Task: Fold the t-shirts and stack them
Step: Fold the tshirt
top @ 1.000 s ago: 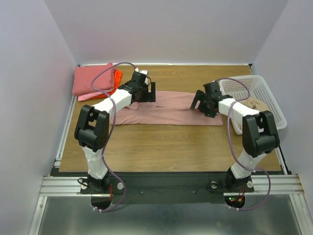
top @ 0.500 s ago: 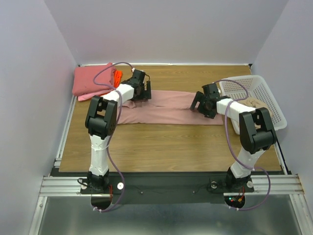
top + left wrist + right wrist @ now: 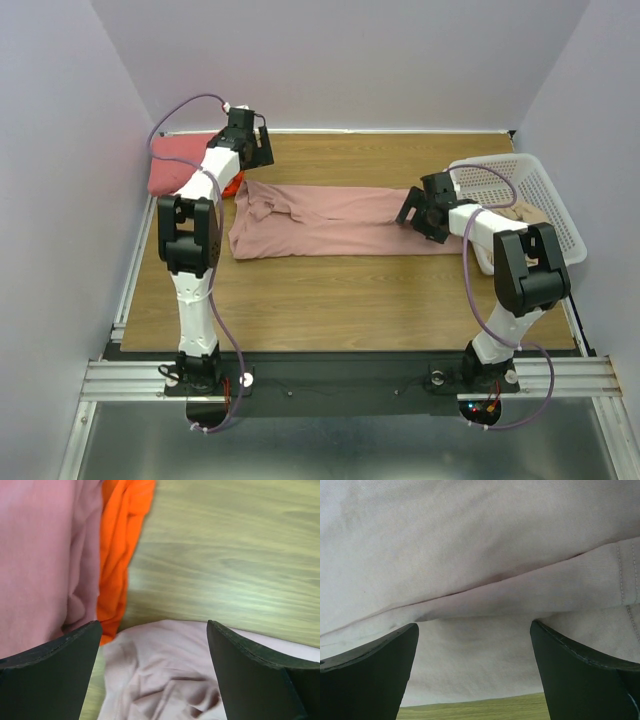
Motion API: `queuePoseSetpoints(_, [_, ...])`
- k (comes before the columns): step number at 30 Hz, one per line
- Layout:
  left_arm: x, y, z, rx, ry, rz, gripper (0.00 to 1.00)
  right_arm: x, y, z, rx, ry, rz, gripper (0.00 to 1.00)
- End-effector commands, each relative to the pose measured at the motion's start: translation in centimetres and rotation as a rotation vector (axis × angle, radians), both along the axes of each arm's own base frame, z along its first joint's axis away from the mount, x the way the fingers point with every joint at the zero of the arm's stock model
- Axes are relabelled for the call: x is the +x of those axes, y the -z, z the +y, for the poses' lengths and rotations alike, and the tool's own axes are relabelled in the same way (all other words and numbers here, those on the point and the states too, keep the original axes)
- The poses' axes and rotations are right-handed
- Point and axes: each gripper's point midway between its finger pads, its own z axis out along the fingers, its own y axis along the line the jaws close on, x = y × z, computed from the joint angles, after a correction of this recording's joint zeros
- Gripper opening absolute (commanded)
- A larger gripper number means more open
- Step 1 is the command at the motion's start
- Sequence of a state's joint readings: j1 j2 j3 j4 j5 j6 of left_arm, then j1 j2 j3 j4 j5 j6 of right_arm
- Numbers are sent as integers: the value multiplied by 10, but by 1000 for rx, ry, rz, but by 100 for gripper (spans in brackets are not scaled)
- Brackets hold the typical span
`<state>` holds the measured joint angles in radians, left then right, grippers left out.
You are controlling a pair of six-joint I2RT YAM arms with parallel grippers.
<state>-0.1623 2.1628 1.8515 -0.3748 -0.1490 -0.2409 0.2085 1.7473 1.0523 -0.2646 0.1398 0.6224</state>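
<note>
A dusty-pink t-shirt (image 3: pixel 330 215), folded into a long strip, lies across the middle of the table; its left end is rumpled. My left gripper (image 3: pixel 258 150) is open and empty, above the table just behind that end, next to a stack of folded shirts: a coral-pink one (image 3: pixel 180 160) on an orange-red one (image 3: pixel 232 185). In the left wrist view the fingers (image 3: pixel 60 670) stand wide apart over the pink cloth (image 3: pixel 160 680), with the orange-red shirt (image 3: pixel 122 540) at the left. My right gripper (image 3: pixel 408 208) is open, low over the strip's right end (image 3: pixel 480 555).
A white lattice basket (image 3: pixel 560 215) stands at the right edge with a beige shirt (image 3: pixel 520 212) in it. The enclosure walls stand close behind and at both sides. Bare wooden tabletop (image 3: pixel 340 300) lies in front of the strip.
My left gripper has moved away from above the strip's left end and swung back and left toward the stack. That end of the shirt now lies loose and rumpled. The right gripper has barely moved.
</note>
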Motion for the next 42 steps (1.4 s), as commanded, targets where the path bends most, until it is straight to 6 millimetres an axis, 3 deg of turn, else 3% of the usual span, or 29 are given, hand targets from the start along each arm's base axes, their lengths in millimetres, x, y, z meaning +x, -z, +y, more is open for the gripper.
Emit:
queuePoseSetpoints(1, [-8, -51, -40, -28, 107, -81, 98, 8, -20, -8, -33, -11, -31, 100])
queuePoseSetpoints(5, [-33, -65, -59, -49, 118, -110, 98, 15, -31, 0, -7, -44, -54, 100])
queuePoseSetpoints(8, [-58, -63, -74, -88, 124, -105, 98, 18, -38, 2, -4, -59, -71, 100])
queuePoseSetpoints(11, [-89, -41, -82, -103, 125, -67, 98, 24, -40, 0, -17, -56, -82, 100])
queuePoseSetpoints(21, [-116, 10, -121, -179, 187, 42, 98, 45, -36, -1, -28, -10, -85, 100])
queuePoseSetpoints(27, [-103, 26, -127, -171, 187, 71, 98, 41, -24, -4, -41, 0, -58, 100])
queuePoseSetpoints(35, [-64, 23, -142, -161, 207, 37, 98, 40, -22, -7, -52, 13, -56, 100])
queuePoseSetpoints(37, [-38, 13, -146, -142, 204, -8, 98, 39, -23, -8, -56, 13, -56, 100])
queuePoseSetpoints(42, [2, 0, -154, -104, 224, -82, 98, 36, -28, -13, -73, 23, -66, 100])
